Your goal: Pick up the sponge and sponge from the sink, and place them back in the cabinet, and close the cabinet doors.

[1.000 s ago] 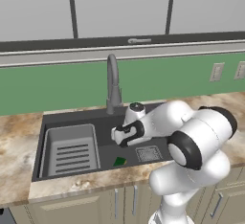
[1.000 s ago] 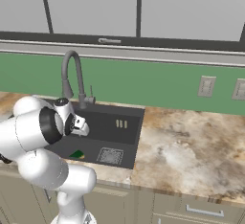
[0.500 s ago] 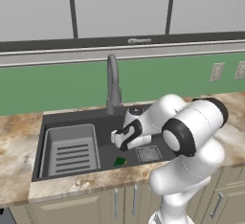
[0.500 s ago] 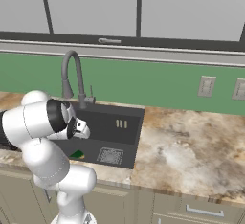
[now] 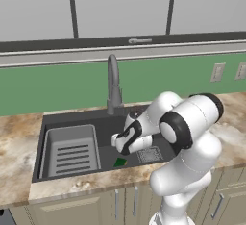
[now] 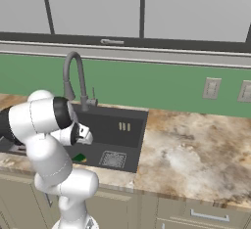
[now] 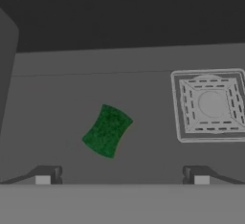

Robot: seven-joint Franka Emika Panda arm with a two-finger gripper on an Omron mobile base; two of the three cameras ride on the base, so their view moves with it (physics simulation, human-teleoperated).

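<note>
The tool is positioned inside the sink, low over the basin floor, with its jaws spread wide and nothing between them. In the hand view, the two dark fingertips rise at the bottom edge, well apart from each other.

One sponge lies flat on the dark grey sink floor, green scrub side up, rotated diagonally relative to the basin walls. In the hand view it sits above and between the two fingertips, closer to the left one, and does not touch either. In the left base view the sponge appears as a small green patch just below the tool, near the front wall of the basin. In the right base view the sponge is partly covered by the arm.

The square drain grate is set into the floor beside the sponge, apart from it. The light grey ribbed rack insert occupies the left part of the sink. The gooseneck faucet stands at the rear rim. The marbled tabletop surrounds the sink.
</note>
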